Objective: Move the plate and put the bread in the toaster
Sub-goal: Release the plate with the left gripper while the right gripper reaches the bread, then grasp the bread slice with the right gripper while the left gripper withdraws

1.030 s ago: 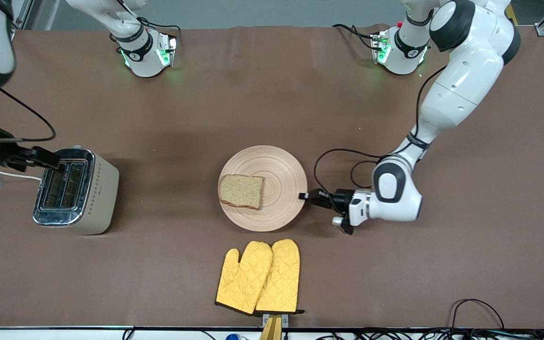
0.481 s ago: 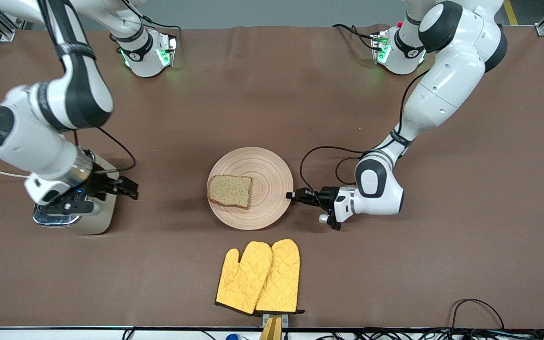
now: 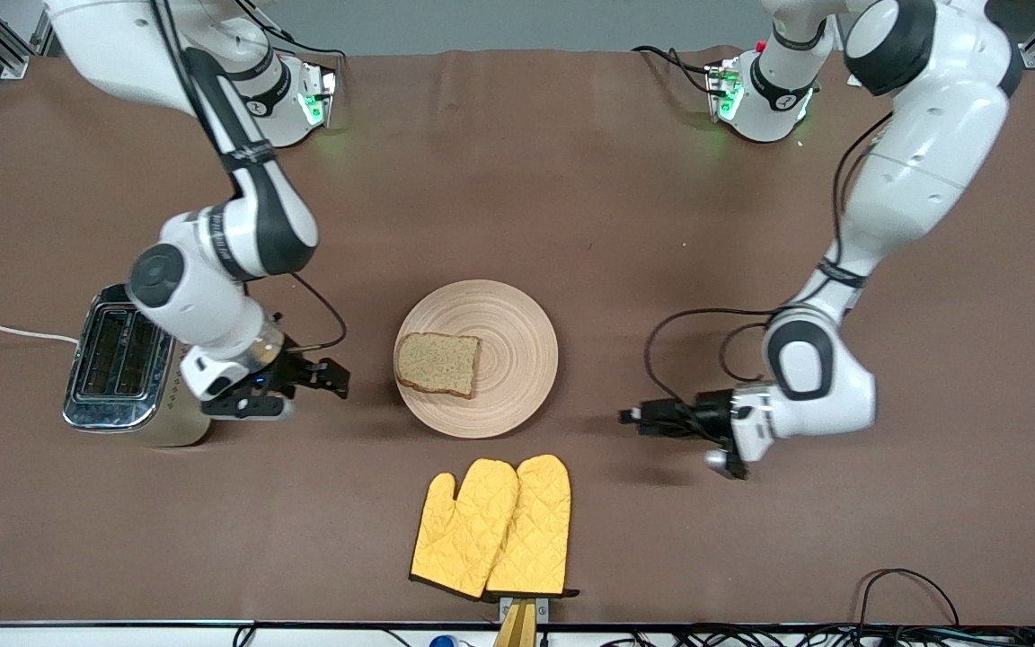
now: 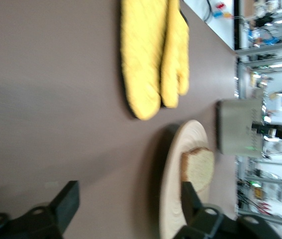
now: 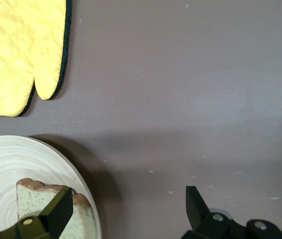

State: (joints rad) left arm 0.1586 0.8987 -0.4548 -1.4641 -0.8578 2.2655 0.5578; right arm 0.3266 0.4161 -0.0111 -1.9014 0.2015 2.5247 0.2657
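The plate (image 3: 476, 358) lies flat near the middle of the table (image 3: 571, 198), with the bread (image 3: 438, 364) resting on it, on the part of the plate toward the right arm's end. The slice lies flat, its darker crust showing along the edges. The toaster (image 3: 127, 367) stands at the right arm's end of the table, well apart from the plate, its chrome top and two slots facing up and its white cord (image 3: 5, 331) trailing off toward the table edge.

The right end effector (image 3: 331, 376) hangs well above the bare table between the toaster and the plate, pointing toward the plate, its fingers spread and holding nothing. In the right wrist view its two dark fingers (image 5: 56, 213) stand wide apart, one over the plate's rim by the bread (image 5: 51, 206), the other over the brown table.

The left end effector (image 3: 636, 419) is low over the table toward the left arm's end, apart from the plate's rim, pointing at the plate. Its fingers (image 4: 63, 206) are spread and empty; the left wrist view shows the plate (image 4: 173, 184) and bread (image 4: 198, 167) ahead of them.

A pair of yellow oven mitts (image 3: 492, 526) lies flat, nearer to the front camera than the plate, just apart from its rim.
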